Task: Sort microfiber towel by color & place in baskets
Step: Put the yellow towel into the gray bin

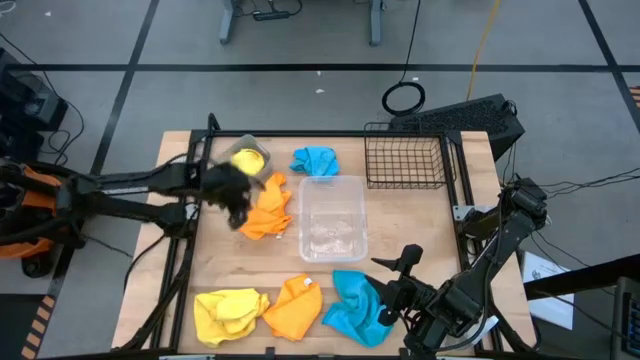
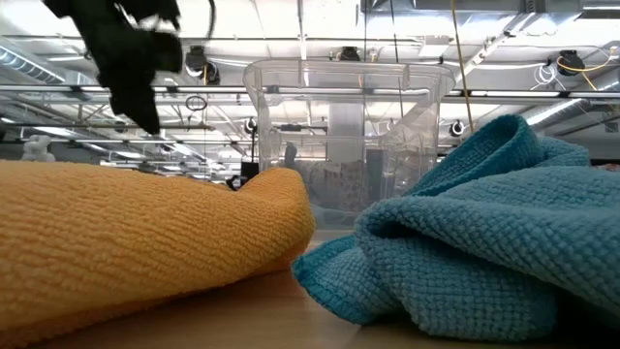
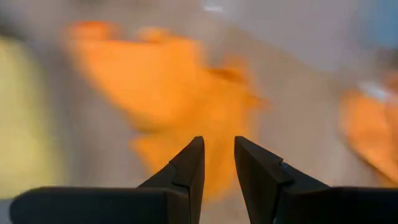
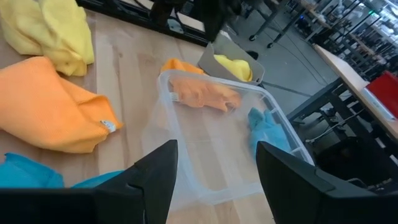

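- An orange towel is seen on the worktop, just left of the clear tub.
- The left tool is held over its left edge, fingers slightly parted, empty.
- The right tool, open, is parked by the blue towel.

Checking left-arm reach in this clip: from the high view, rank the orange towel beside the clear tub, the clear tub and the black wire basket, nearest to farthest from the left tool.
1. Orange towel, right beside the left tool.
2. Clear tub, mid-table.
3. Black wire basket, far right corner.
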